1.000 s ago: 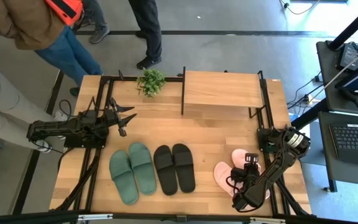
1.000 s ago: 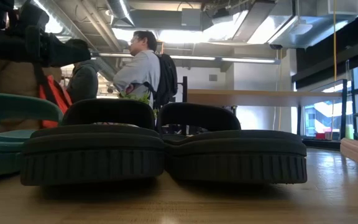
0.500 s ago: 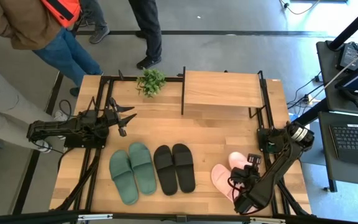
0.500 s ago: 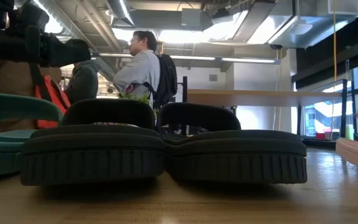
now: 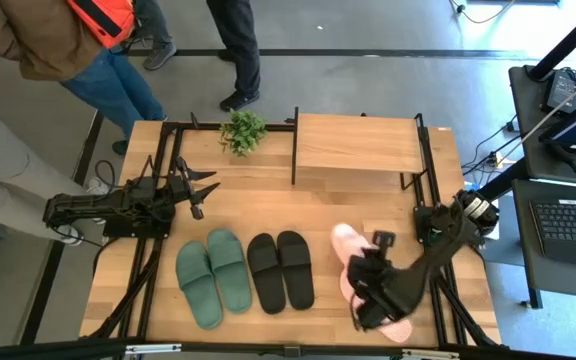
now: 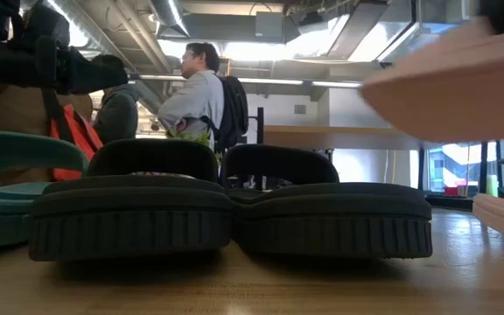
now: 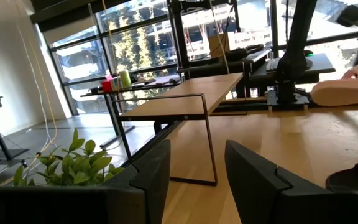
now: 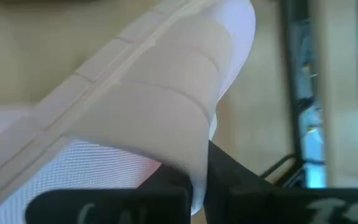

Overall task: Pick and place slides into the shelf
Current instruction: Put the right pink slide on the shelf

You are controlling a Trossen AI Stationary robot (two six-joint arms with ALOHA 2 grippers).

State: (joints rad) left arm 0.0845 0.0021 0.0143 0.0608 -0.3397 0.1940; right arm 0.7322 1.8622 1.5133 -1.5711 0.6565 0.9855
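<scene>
I am lifting one pink slide [image 5: 348,243] clear of the table [image 5: 268,200] with my right fingers [image 5: 370,278] clamped on its strap; half a second ago it was lying lower right beside its mate [image 5: 393,325], and now it is hanging left of there, near the black pair [image 5: 280,270]. The shelf [image 5: 358,143] is standing at upper centre. My left fingers [image 5: 200,189] are waiting spread open at left, holding nothing.

Green slides [image 5: 211,276] and black slides [image 5: 280,270] flat on tabletop; one pink slide [image 5: 348,243] lifted; shelf [image 5: 358,143] bare
</scene>
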